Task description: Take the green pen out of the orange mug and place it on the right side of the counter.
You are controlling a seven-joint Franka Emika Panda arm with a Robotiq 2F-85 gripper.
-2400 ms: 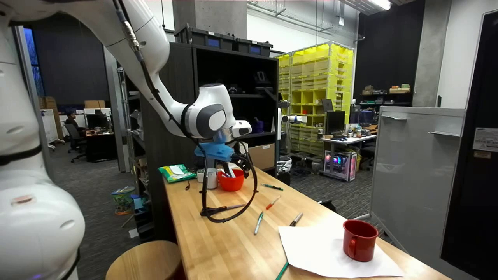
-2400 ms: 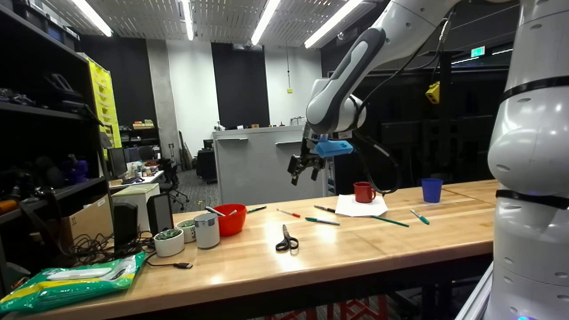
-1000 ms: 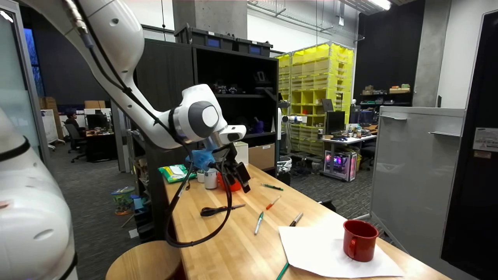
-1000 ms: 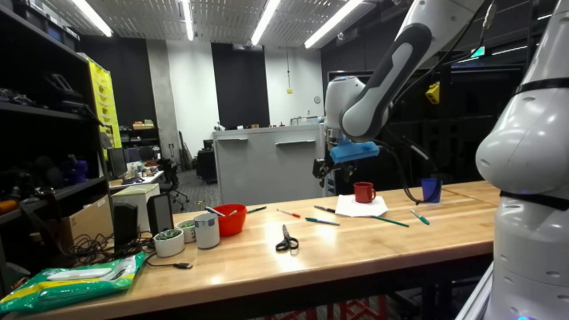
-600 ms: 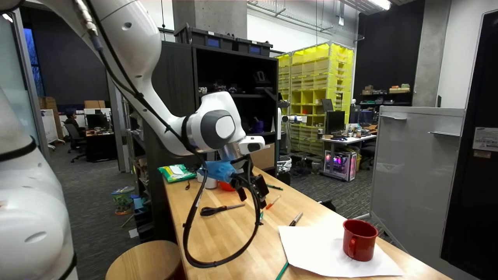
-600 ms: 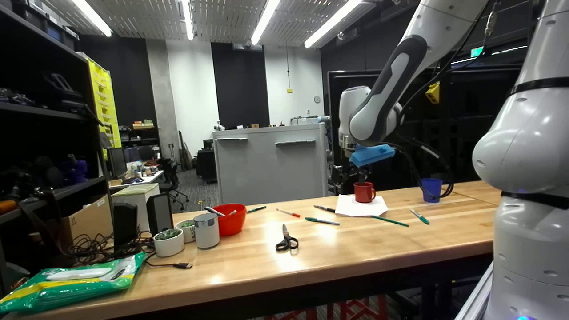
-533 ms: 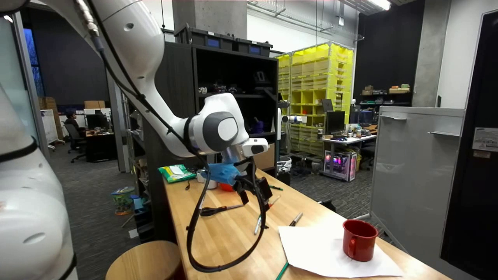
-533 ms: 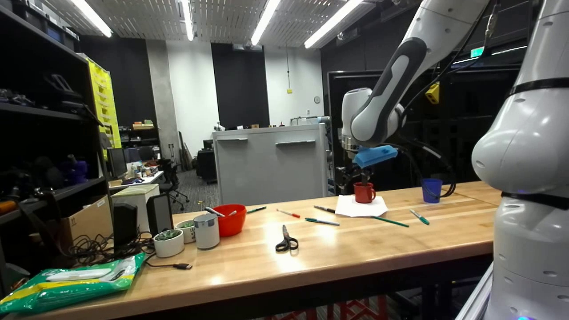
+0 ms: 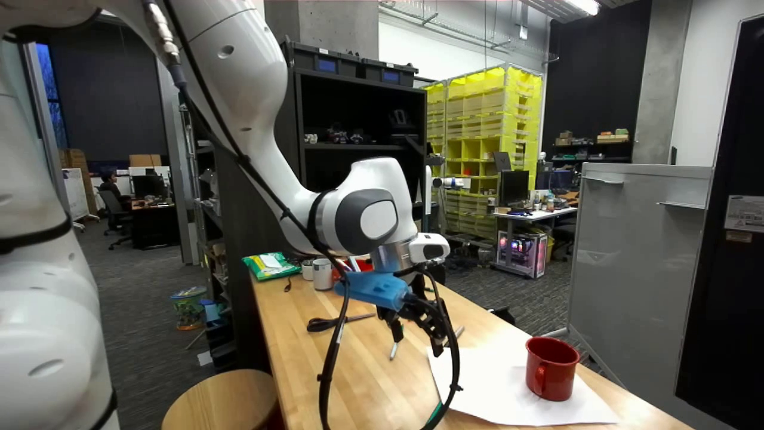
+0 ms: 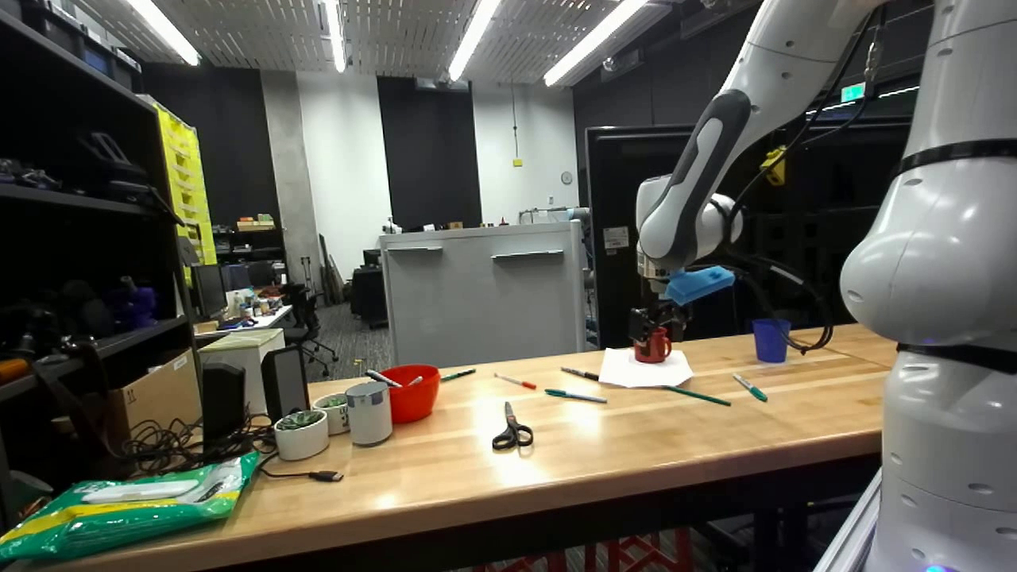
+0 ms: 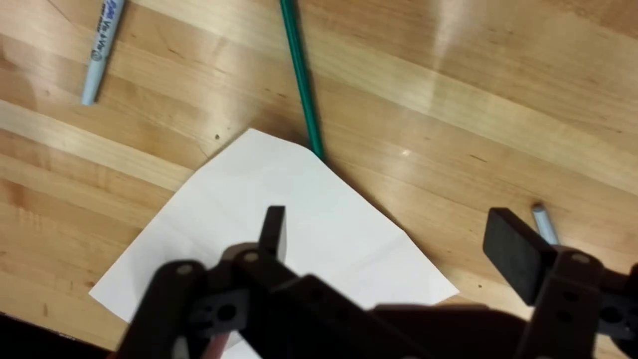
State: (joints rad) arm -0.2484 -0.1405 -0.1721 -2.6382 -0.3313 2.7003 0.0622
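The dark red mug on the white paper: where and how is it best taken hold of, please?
I would probably grip the rim of the dark red mug, away from the handle, coming straight down with the open gripper, one jaw inside, one outside: the mug stands upright, mouth up, and the handle juts out on one side only.

Grey marker (image 11: 102,50) up and left of the pincer (image 11: 386,233) in the wrist view says "Vis à Vis". Green exit sign (image 10: 853,93) way above and right of the pincer in an exterior view. White label (image 9: 744,214) on the black panel (image 9: 725,310) far right of it in an exterior view? Too tiny to read, tbh.
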